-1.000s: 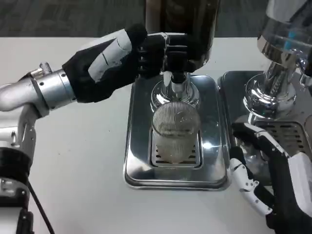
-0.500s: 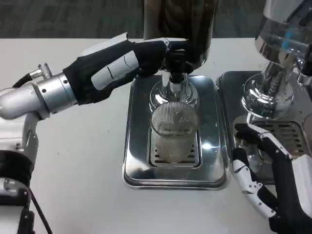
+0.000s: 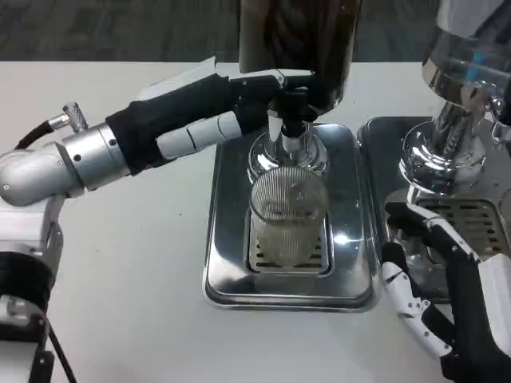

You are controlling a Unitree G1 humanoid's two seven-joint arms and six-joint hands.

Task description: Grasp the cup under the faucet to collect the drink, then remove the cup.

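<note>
A ribbed clear glass cup [image 3: 290,214] stands upright on the slotted grate of a shiny steel drip tray [image 3: 227,263], directly below the faucet [image 3: 287,128] of a dark drink dispenser [image 3: 299,44]. Neither hand touches the cup. The left hand [image 3: 209,112] reaches in from the left at the height of the faucet, its fingers stretched out side by side toward the black tap piece above the spout; the fingertips seem to rest against it, though the dark parts blend together there. The right hand [image 3: 435,279] sits low at the right, beside the tray's right edge and partly over a second drip tray [image 3: 383,136], fingers spread apart and holding nothing. A second chrome dispenser [image 3: 455,104] stands on that tray. Everything sits on the white table [image 3: 128,263]
</note>
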